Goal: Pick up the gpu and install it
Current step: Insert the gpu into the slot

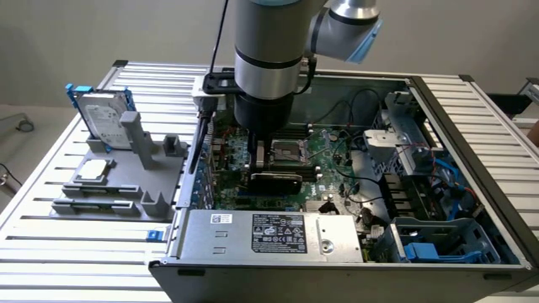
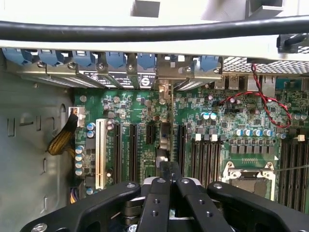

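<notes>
The end effector (image 2: pixel 170 180) is shut just above the gpu (image 2: pixel 166 133), which the wrist view sees edge-on as a thin upright card running away from the closed fingers (image 2: pixel 154 203) toward the rear slot brackets of the computer case (image 1: pixel 252 278). In the exterior view the arm (image 1: pixel 267 57) reaches straight down into the open case, with the black face of the card at its lower end, standing on the motherboard (image 2: pixel 135 111).

By the look of it, the pick-up is done and the installing is in hand: the card stands over the row of long black expansion slots (image 2: pixel 133 152), to one side of the white slot (image 2: pixel 100 152). Whether its lower edge is already fully in a slot cannot be told. Seating it appears to call for the card's edge to stay in line with one slot and its end bracket to meet the matching gap among the blue-clipped brackets (image 2: pixel 116 58), followed by a straight push down.

Beyond the card lie the empty CPU socket (image 2: pixel 247 178) and a red and black twisted wire (image 2: pixel 270 99). Outside the case, on the slatted metal counter (image 1: pixel 50 259), a grey fixture (image 1: pixel 118 183) holds a hard drive (image 1: pixel 103 120) in a blue frame and a square silver chip (image 1: pixel 94 168). A pale wall closes the room behind.
</notes>
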You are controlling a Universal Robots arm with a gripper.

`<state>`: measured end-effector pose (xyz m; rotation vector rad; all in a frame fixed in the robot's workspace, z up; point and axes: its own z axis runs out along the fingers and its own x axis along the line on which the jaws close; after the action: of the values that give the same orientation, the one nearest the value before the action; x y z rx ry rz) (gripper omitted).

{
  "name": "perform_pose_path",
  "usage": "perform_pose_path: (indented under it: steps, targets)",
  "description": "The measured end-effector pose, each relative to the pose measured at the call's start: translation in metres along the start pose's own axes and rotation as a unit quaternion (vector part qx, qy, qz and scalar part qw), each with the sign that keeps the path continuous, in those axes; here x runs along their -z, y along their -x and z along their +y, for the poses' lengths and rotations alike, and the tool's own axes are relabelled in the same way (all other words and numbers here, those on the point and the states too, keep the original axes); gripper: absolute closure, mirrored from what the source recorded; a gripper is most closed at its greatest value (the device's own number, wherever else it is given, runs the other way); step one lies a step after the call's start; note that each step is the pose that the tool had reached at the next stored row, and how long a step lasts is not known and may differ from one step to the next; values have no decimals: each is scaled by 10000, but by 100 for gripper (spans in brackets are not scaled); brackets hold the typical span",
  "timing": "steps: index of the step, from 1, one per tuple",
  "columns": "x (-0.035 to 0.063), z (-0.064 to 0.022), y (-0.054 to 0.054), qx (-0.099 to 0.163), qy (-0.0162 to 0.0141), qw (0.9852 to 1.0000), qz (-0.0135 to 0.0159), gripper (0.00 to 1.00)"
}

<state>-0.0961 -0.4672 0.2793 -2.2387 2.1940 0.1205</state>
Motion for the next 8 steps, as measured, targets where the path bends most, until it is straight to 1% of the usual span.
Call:
perform_pose_path:
  steps: [8]
  targets:
    - [-41, -3, 36, 0, 0, 10000, -3, 89]
